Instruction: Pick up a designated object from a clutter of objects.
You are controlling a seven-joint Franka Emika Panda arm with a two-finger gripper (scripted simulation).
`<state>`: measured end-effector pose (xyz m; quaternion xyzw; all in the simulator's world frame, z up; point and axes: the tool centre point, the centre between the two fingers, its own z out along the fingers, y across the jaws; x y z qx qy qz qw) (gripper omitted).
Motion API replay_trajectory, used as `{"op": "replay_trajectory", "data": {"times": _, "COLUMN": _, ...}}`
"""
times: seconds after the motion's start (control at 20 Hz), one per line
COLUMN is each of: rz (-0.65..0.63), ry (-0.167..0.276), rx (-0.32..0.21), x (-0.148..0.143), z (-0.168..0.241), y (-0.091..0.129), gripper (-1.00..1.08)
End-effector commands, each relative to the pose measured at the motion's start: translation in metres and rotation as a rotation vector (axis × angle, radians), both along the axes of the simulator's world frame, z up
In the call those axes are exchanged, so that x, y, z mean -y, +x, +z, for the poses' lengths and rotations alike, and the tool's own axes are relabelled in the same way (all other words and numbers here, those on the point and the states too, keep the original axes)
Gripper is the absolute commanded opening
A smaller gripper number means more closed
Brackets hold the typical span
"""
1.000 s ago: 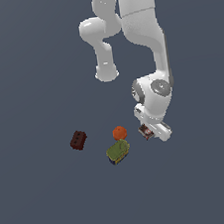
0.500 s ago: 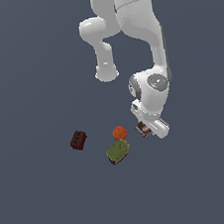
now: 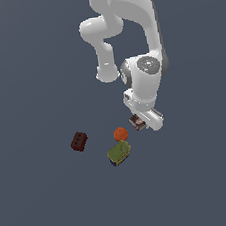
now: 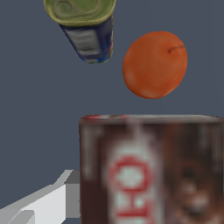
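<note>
The pincer [image 3: 142, 123] sits low under the white arm, and the brown printed box [image 3: 137, 122] is held in it, partly covered by the hand. The jaws are closed on the box and grip it. In the wrist view the box [image 4: 151, 170] fills the near field, its red and white label blurred, with one pale finger [image 4: 41, 203] beside it. The arm drops from above, elbow bent, wrist turned downward. Just beside the box lies the orange ball [image 3: 120, 133], close to the olive-green can [image 3: 119, 153]. The studded brick [image 3: 79, 141] lies well apart toward the exterior view's left.
</note>
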<state>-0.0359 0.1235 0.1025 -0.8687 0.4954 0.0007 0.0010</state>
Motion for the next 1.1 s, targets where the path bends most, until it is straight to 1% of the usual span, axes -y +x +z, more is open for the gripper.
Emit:
{"op": "replay_trajectory", "data": {"times": 0.0, "rz": 0.000, "ry": 0.001, "rx": 0.000, "x": 0.013, "z": 0.021, "y": -0.004, "gripper": -1.00}}
{"op": "replay_trajectory", "data": {"times": 0.35, "rz": -0.001, "ry": 0.001, "rx": 0.000, "x": 0.052, "z": 0.082, "y": -0.015, "gripper": -1.00}}
{"op": "replay_trajectory", "data": {"times": 1.05, "rz": -0.002, "ry": -0.001, "rx": -0.001, "x": 0.135, "z": 0.218, "y": -0.037, "gripper": -1.00}}
